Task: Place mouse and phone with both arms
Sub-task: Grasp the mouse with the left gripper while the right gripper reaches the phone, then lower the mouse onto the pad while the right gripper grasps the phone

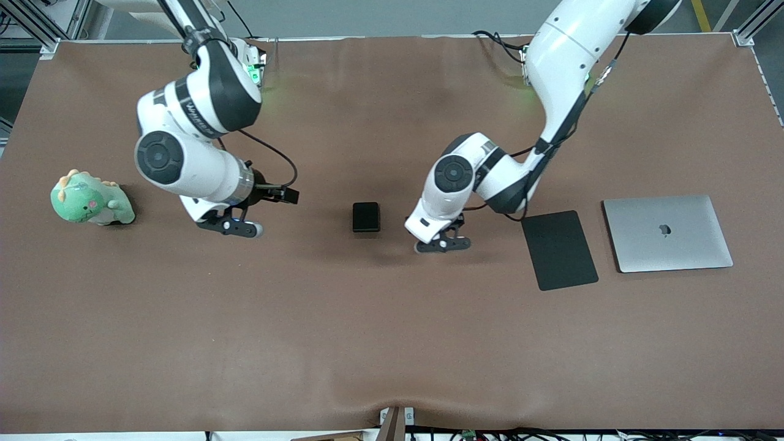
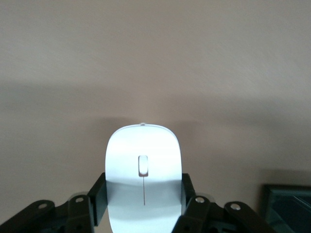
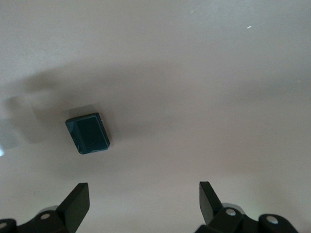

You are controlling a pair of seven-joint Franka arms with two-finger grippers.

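Observation:
The white mouse [image 2: 144,160] with a thin grey centre line sits between my left gripper's [image 2: 144,190] fingers [image 2: 98,196], which press against its two sides. In the front view the left gripper [image 1: 442,242] is low over the table and hides the mouse. The black phone [image 1: 366,217] lies flat on the brown table, between the two grippers. It also shows in the right wrist view [image 3: 88,133]. My right gripper [image 1: 231,227] hangs open and empty over bare table toward the right arm's end; its own wrist view [image 3: 144,194] shows nothing between the fingers.
A flat black mouse pad [image 1: 558,249] and a closed silver laptop [image 1: 666,233] lie toward the left arm's end. A green plush dinosaur [image 1: 90,201] sits at the right arm's end. A dark slab's corner [image 2: 287,208] shows in the left wrist view.

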